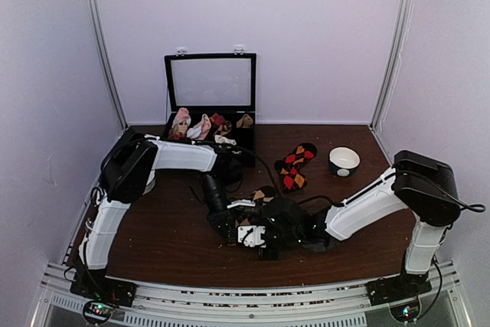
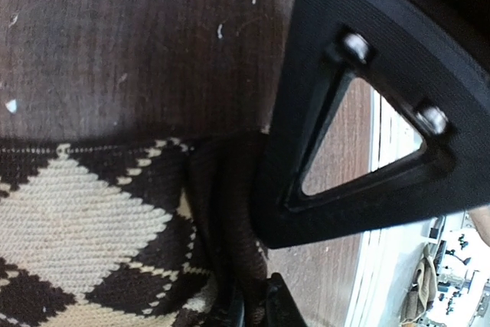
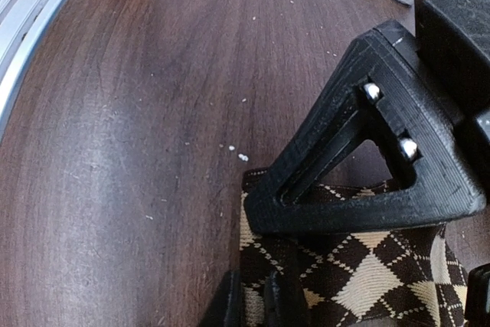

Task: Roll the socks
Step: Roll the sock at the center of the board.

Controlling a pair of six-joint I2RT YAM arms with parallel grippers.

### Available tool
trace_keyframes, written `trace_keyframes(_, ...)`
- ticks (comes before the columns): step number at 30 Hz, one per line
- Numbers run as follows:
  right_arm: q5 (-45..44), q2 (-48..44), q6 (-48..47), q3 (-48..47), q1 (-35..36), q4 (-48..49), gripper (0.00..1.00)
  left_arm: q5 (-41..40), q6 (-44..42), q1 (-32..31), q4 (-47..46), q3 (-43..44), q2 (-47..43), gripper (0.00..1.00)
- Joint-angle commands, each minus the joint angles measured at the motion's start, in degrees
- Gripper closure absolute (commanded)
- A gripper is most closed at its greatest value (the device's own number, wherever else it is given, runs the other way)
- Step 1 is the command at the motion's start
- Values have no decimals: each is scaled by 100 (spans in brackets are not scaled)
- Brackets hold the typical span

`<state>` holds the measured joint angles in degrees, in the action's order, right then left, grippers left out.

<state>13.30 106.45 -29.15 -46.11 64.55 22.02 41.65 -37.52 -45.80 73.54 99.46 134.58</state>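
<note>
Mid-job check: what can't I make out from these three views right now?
- Left wrist view: whether the left pincer grips the tan argyle sock; the bottom edge cuts off its lower finger.
- Right wrist view: same for the right pincer.
- Top view: how far the sock is rolled; both wrists cover it.
- Top view: sock bundles in the black case, too small to count.

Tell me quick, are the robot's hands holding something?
Left gripper: slightly open at the sock, still opening.
Right gripper: slightly open at the sock, still closing.
</note>
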Motion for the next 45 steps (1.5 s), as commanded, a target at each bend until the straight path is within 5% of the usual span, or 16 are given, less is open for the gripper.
trace_keyframes(1,-11,94,158,-77,-58,-271,85,-491,-230,9,-49,-131,53,87)
trace_keyframes(8,866,505,705,-912,-364,-1737,100,-772,-298,18,-425,-613,-677,62)
trace_keyframes(17,1711,441,2034,-1019,-675,-2079,100,-954,-520,291,-1241,-1858,-2162,50)
trace_keyframes(32,3694,1108,6591,-1347,-1560,-652,100,-1692,-1155,-392,-2415,-2718,-3026,55)
trace_keyframes(36,4198,1362,7865,-1210,-1673,437,100,-2071,-1204,-651,-2802,-2695,-2951,56)
trace_keyframes(45,4580,1499,9240,-893,-1825,1877,100,-2727,-1823,-781,-3392,-2541,-2959,56)
